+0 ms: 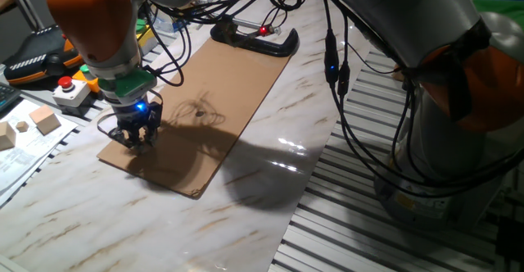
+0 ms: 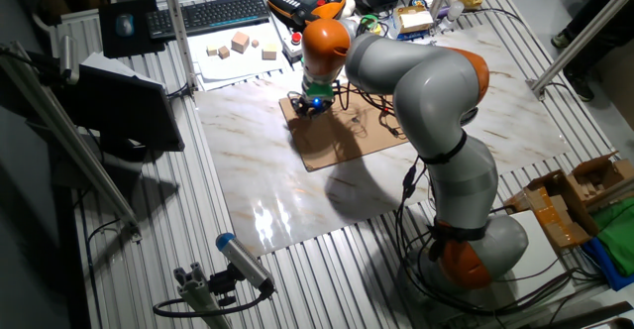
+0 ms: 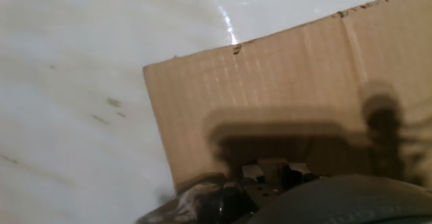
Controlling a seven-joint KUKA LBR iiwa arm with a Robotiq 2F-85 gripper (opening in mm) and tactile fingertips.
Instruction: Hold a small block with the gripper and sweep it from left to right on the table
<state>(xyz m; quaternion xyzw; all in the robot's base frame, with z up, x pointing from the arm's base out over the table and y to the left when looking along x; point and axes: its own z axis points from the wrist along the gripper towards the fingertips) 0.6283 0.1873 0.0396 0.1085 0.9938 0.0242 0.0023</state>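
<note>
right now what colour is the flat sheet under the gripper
Plain brown cardboard sheet, clearest in the hand view.

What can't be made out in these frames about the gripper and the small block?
- Small block: not visible in any view; the gripper is low over the cardboard sheet, its fingers covering whatever is between them.
- Finger opening: too small in the other fixed view; in the hand view the fingers are dark, blurred and cut off by the bottom edge.
- Contact with the cardboard: unclear in every view.
</note>
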